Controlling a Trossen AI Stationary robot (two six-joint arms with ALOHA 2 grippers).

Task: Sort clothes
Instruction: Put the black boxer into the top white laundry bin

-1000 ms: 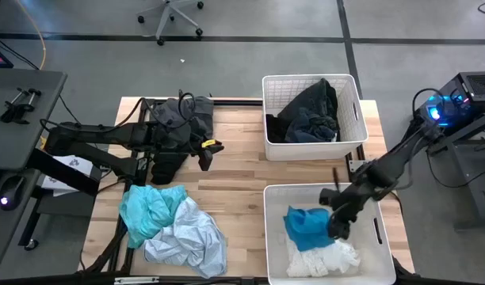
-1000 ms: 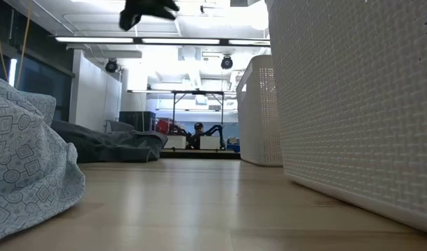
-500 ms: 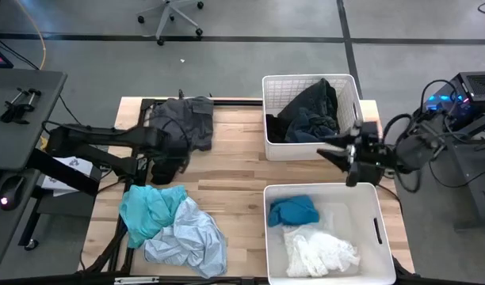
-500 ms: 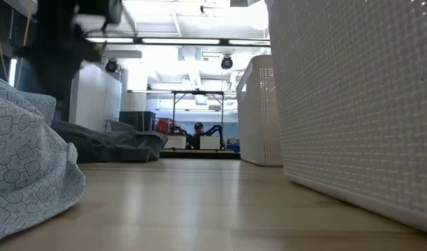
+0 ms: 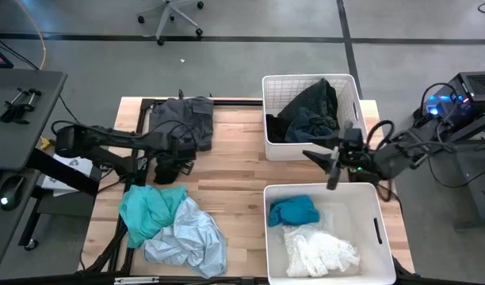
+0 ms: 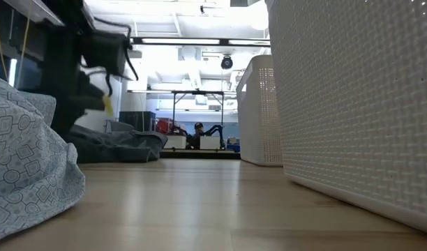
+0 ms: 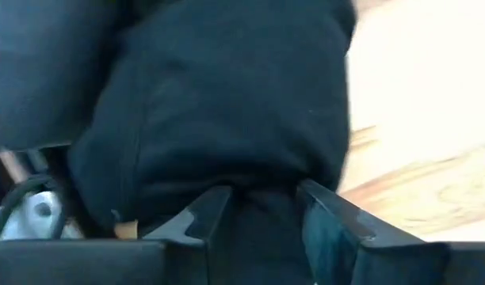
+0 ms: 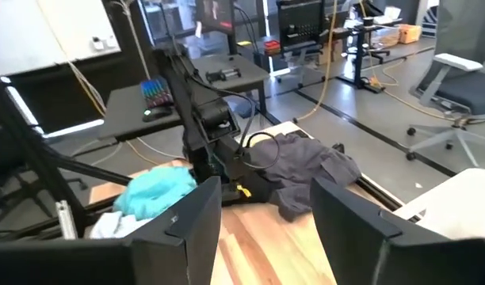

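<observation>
A black garment (image 5: 165, 168) lies on the wooden table's left side, below a charcoal grey garment (image 5: 183, 117). My left gripper (image 5: 177, 165) is down on the black garment (image 7: 227, 103), open, with the cloth between its fingers. A teal garment (image 5: 147, 207) and a pale patterned one (image 5: 191, 237) lie at the near left. My right gripper (image 5: 322, 166) is open and empty in the air between the two white bins. The near bin (image 5: 268, 237) holds a teal garment (image 5: 294, 210) and a white one (image 5: 322, 249). The far bin (image 5: 310, 150) holds dark clothes (image 5: 310, 115). My left gripper comes at the black garment from above. Its two fingers (image 7: 199, 222) stand on either side of a bunched hump of the cloth (image 7: 262, 186), which fills the gap and lies against both. The garment rests on the table; how many layers, I cannot tell.
Bare wood lies between the clothes on the left and the bins on the right. In the low view the patterned garment (image 6: 25, 160) is close at the left and the near bin's wall (image 6: 360, 104) fills the right. A black frame runs along the table's far and left edges.
My right gripper has risen out of the near bin, leaving the teal garment in it, and gone toward the far edge, then a little left. My left gripper has gone toward the table's left edge and down onto the black garment.
</observation>
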